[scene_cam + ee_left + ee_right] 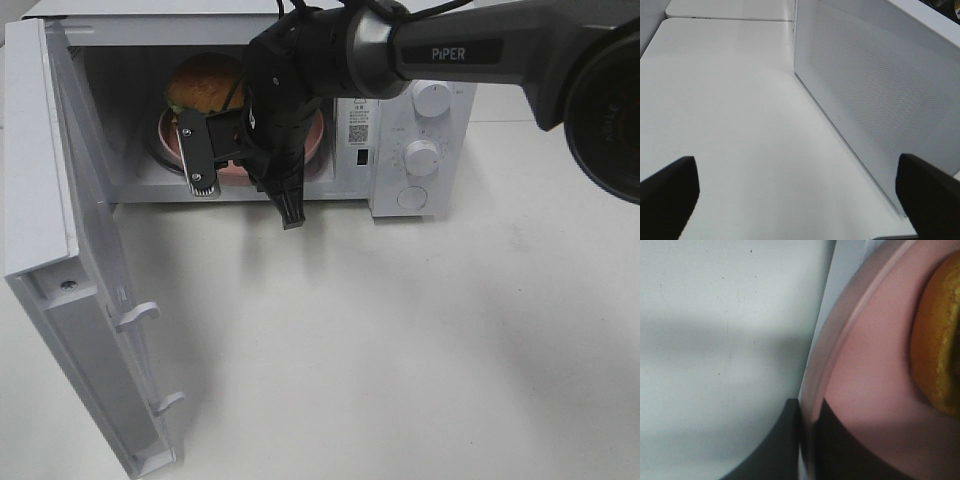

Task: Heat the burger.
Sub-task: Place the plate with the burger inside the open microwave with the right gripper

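Our right end effector (807, 412) is clenched on the pink plate's (865, 365) rim inside the microwave (420, 150), the burger (207, 82) at eleven o'clock; our left end effector (797, 187) hangs released.

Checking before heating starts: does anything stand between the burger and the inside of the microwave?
Nothing visible does. The burger already sits on the pink plate inside the microwave, whose door stands open. The right tool is shut on the plate's rim at the opening, so its arm crosses the doorway.
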`<state>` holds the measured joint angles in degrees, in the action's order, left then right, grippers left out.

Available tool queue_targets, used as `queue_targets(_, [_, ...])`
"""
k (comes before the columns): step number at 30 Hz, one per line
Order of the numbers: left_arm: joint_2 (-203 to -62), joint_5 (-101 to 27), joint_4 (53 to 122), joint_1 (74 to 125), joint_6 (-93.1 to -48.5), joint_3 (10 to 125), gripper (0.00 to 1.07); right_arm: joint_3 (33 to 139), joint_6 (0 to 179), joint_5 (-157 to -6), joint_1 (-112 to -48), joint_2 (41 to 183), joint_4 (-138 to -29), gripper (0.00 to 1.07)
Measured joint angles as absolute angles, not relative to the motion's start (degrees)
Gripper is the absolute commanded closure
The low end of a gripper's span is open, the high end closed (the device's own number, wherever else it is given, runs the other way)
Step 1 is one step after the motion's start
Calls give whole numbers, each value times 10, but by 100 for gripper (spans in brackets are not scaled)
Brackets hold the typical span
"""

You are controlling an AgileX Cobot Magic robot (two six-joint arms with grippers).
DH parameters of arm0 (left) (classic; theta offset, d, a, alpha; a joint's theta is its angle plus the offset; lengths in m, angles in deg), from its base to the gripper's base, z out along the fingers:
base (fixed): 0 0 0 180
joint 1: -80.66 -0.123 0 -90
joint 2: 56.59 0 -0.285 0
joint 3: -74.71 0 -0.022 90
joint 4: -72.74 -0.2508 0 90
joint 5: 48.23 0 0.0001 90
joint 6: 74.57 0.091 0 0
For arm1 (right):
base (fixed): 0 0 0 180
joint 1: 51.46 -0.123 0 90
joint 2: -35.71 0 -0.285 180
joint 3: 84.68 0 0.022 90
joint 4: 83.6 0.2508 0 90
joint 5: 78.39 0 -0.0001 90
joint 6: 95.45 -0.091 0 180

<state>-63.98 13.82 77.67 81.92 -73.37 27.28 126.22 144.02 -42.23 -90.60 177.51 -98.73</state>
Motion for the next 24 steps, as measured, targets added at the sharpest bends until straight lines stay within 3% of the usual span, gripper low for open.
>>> queue_targets(15, [-640,138,777,819,-734,273,7,1263,1461,-444,-906,1775,-982,99])
queue_targets(20, [-640,138,777,819,-734,273,7,1263,1448,-461,-905,1775,-982,90])
queue_targets(22, [-640,138,777,819,-734,273,7,1265,1444,-490,-905,1775,-984,78])
queue_targets(24, [-640,138,777,819,-734,273,7,1265,1442,-499,-904,1775,-984,74])
